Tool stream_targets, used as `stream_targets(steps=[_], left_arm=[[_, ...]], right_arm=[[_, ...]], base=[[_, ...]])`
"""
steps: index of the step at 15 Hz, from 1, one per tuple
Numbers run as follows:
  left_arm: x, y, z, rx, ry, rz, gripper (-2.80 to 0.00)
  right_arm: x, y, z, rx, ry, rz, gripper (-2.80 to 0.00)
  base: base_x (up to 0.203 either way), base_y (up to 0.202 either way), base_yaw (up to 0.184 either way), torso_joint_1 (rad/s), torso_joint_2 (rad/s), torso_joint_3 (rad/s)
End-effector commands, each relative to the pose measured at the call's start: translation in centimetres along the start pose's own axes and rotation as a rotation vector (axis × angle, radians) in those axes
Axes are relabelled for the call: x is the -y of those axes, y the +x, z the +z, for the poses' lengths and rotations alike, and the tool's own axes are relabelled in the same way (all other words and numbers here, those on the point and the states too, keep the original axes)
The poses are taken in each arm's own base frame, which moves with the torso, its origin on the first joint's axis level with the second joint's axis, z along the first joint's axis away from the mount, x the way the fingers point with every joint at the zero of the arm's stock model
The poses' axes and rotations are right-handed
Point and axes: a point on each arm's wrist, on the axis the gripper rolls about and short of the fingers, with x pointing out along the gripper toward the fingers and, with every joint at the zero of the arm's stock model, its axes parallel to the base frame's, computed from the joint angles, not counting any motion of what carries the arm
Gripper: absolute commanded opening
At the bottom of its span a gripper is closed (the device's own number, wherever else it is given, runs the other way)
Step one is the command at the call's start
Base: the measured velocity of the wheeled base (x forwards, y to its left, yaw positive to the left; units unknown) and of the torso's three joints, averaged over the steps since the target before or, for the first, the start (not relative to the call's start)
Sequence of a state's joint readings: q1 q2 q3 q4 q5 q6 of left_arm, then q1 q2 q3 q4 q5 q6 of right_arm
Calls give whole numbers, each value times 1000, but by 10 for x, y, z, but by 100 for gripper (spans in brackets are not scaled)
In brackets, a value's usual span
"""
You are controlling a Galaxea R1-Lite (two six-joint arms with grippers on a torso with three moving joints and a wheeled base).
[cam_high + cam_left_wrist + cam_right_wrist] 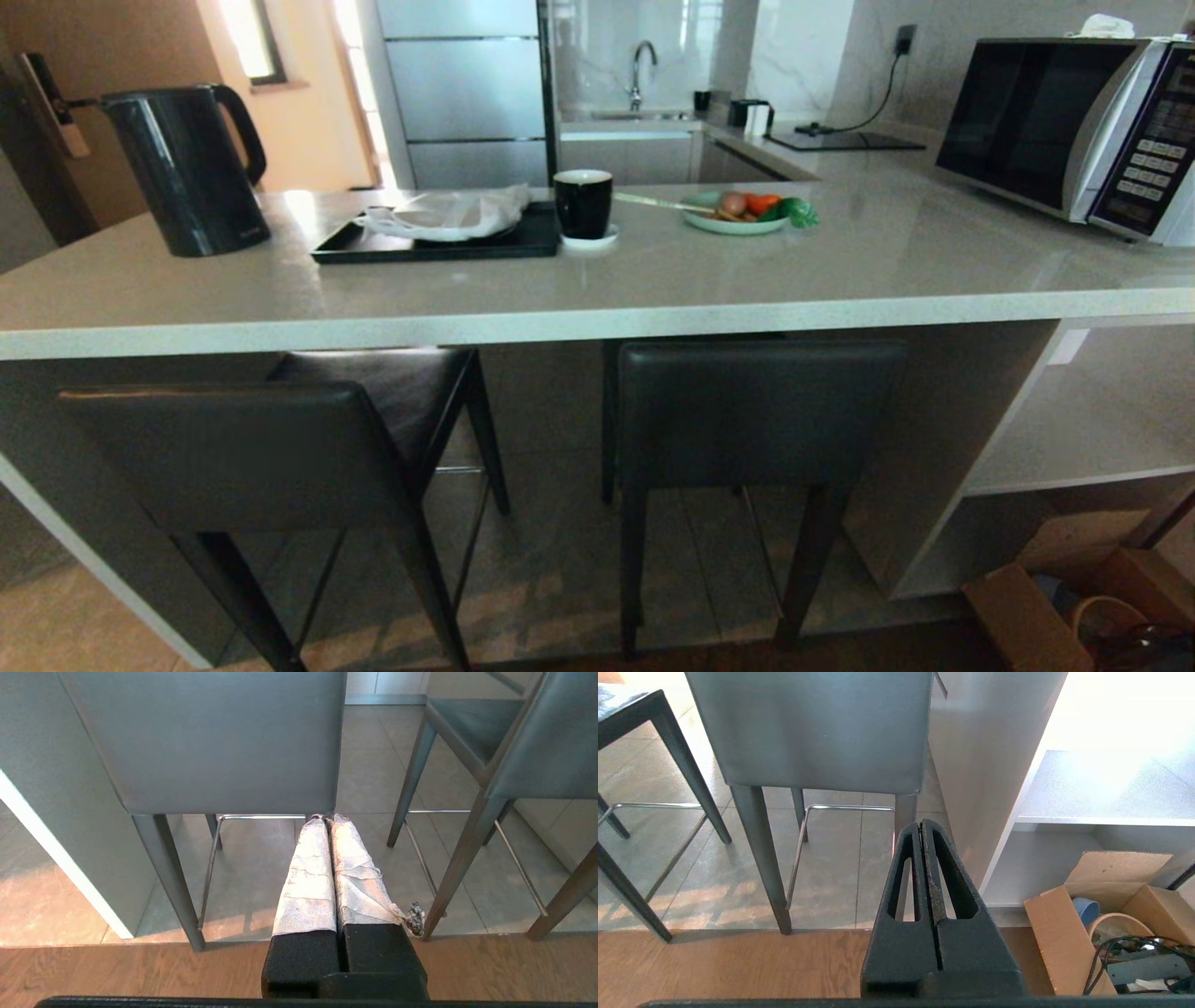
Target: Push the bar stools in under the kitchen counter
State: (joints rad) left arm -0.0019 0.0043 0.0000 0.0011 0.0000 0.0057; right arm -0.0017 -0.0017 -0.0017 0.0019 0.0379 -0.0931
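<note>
**Two stools at the kitchen table, both hands pressed together**

The long pale stone table [597,322] runs across the room, carrying a black kettle [187,168], a dark tray [439,245], a black mug [583,203], a plate of toy food [738,217] and a microwave [1074,131]. Below its thick front edge stand the two dark grey stools. The left stool [233,457] sits turned at an angle — its backrest well out from the edge, only the far part of its seat under the top. The right stool [756,411] faces squarely in, its backrest just below the edge.

Neither arm shows from the head camera. The left hand [325,820], its fingers [308,872] wrapped in white tape and pressed together, points at the lower corner of a stool's backrest; whether it touches, I cannot tell. The right hand [921,826], also pressed together and empty, hangs low near the other stool's leg, beside the white shelf unit [1092,816] and an open cardboard box [1106,914] on the floor.
</note>
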Motion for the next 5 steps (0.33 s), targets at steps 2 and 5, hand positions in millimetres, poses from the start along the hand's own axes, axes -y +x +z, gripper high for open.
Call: stream_targets(steps=[2, 5], left_arm=[[0, 0, 0, 0, 0, 0, -280], [0, 0, 0, 0, 0, 0, -280]], right_arm=[[0, 0, 0, -2, 7, -2, -280], [0, 0, 0, 0, 22, -4, -280]], base=[[0, 0, 0, 0, 0, 0], [0, 0, 0, 0, 0, 0]])
